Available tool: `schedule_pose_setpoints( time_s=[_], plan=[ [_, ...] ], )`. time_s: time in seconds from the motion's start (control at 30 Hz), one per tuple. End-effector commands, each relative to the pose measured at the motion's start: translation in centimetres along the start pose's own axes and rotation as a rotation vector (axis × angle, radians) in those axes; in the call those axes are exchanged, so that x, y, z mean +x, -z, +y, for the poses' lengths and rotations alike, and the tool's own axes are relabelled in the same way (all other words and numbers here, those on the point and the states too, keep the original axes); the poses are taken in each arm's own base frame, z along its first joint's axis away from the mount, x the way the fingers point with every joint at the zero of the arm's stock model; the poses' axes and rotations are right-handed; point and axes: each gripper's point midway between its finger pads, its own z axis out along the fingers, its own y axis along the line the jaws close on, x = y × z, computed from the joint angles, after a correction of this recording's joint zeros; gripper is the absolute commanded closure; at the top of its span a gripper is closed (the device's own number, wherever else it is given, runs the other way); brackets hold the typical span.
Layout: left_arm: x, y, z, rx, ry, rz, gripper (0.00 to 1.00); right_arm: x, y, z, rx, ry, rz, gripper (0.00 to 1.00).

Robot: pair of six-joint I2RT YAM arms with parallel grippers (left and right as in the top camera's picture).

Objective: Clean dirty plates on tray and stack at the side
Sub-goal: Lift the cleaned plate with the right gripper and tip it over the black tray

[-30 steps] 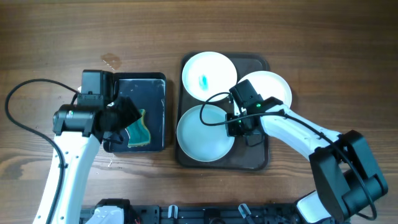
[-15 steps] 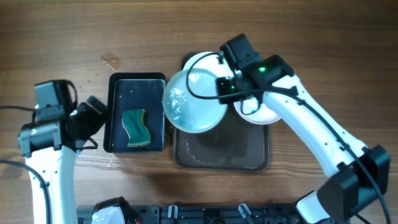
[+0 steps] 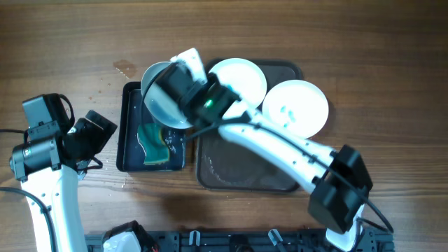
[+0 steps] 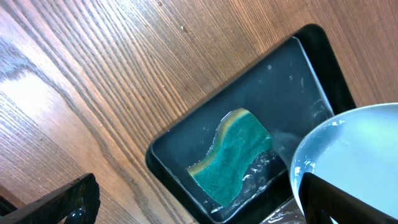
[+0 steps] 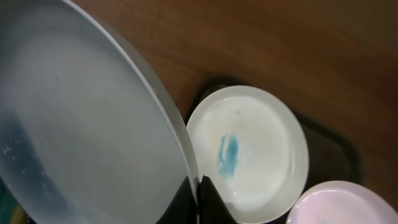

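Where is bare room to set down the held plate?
Free: the tray's front half, in front of the stained plate and the other plate; the wood table right of the tray. Crowded: the basin, with the sponge inside and the held plate overhead.

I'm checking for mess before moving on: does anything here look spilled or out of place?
Yes. The white plate on the tray carries a blue smear, so it's dirty. The pinkish plate overhangs the tray's edge. A small stain marks the table beyond the basin.
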Motion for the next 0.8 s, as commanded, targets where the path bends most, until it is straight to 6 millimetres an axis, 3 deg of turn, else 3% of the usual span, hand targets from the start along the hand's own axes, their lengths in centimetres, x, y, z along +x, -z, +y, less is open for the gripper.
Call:
schedule_pose_setpoints(
  time_s=[0.0, 0.23, 0.33, 0.77],
  plan=[
    [-0.4, 0.7, -0.3, 0.024, 0.009, -0.019, 0.0, -4.0, 5.5, -3.6, 0.24, -0.046, -0.204, 0.96],
    [-0.4, 0.7, -0.3, 0.024, 0.009, -0.019, 0.0, -4.5, 10.8, -1.8, 0.387, 0.008, -0.355, 0.96],
    [-0.4, 0.7, -0.3, 0.024, 0.009, -0.019, 0.0, -4.4, 12.1, -1.1, 0.406, 0.023, -0.386, 0.96],
    [-0.4, 0.7, -0.3, 0.024, 0.009, -0.019, 0.0, -4.4, 12.7, -0.6, 0.412, 0.046, -0.4, 0.96]
  ],
)
